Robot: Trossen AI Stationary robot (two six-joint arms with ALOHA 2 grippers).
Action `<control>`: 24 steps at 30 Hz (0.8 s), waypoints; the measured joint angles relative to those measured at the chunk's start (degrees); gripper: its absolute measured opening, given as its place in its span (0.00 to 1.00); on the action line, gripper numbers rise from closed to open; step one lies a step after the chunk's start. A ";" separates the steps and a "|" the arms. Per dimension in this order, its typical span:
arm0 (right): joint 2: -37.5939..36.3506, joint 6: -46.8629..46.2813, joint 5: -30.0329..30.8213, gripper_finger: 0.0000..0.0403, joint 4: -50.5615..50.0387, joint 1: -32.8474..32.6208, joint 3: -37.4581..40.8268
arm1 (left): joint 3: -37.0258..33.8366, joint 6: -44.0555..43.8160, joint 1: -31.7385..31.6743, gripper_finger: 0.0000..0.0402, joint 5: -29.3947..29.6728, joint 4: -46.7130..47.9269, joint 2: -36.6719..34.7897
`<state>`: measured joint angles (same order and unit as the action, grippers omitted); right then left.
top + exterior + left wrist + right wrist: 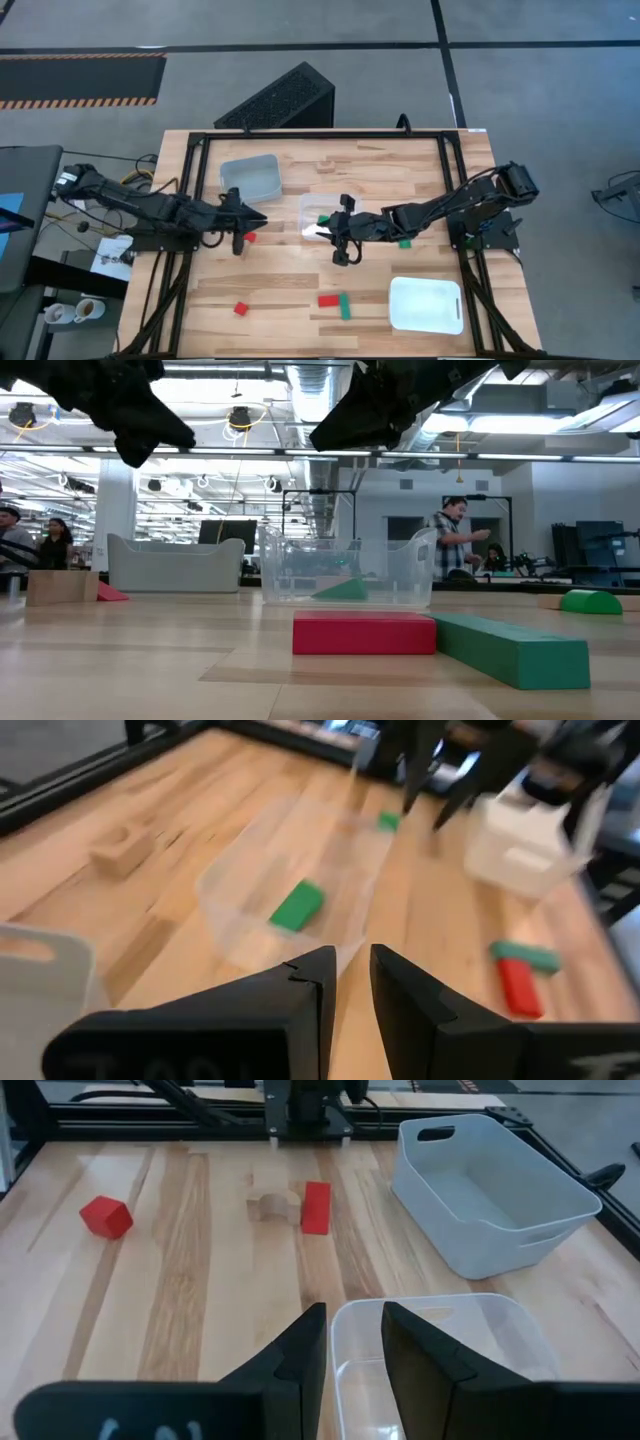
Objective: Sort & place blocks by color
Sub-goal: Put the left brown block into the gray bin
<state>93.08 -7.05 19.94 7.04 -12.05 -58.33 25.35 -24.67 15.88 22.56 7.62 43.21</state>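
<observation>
My left gripper [255,222] [352,975] hovers left of the clear bin [320,214], its fingers narrowly open with nothing between them. A red block [250,237] lies on the table just below it. My right gripper [332,232] [355,1330] hangs over the clear bin's near-left corner [345,1312], also narrowly open and empty. One green block [297,906] lies inside the clear bin. A red bar [329,299] and a green bar [345,306] lie side by side near the table's near edge, and a red cube [240,308] lies left of them. A green block [404,243] sits under the right arm. A pale wooden arch block [268,1205] rests beside a red block [316,1207].
A grey bin [250,175] stands toward the far left and a white tray [427,303] at the near right. A black frame [320,133] borders the table. People stand in the room beyond [455,535]. Bare wood lies in the table's middle, between the clear bin and the near blocks.
</observation>
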 joint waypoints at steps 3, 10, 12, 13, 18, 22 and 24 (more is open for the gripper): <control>0.00 -0.02 -0.02 0.30 0.01 0.02 0.00 | 0.94 0.12 0.29 0.13 0.22 0.95 3.51; 0.00 -0.02 -0.15 0.30 0.05 0.00 0.00 | 2.27 -1.13 0.32 0.13 -6.81 8.05 6.69; 0.00 -0.04 -0.15 0.30 0.18 0.00 0.00 | 2.27 -2.77 0.30 0.13 -5.68 9.55 6.68; 0.00 -0.04 -0.17 0.30 0.18 0.00 0.00 | 2.29 -3.68 0.29 0.13 -5.37 10.57 6.68; 0.00 -0.22 -0.28 0.30 0.03 -0.67 0.00 | 1.73 -8.64 0.48 0.13 -10.44 16.15 6.66; 0.00 -0.03 -0.48 0.30 0.17 -1.22 0.00 | 1.09 -10.06 0.75 0.13 -9.09 16.50 6.68; 0.00 -0.02 -0.48 0.30 0.27 -1.18 0.00 | 1.09 -10.13 0.75 0.13 -7.65 16.41 6.66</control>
<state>93.08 -7.07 19.46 7.31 -13.23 -58.33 26.44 -34.80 16.62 14.91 24.03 49.87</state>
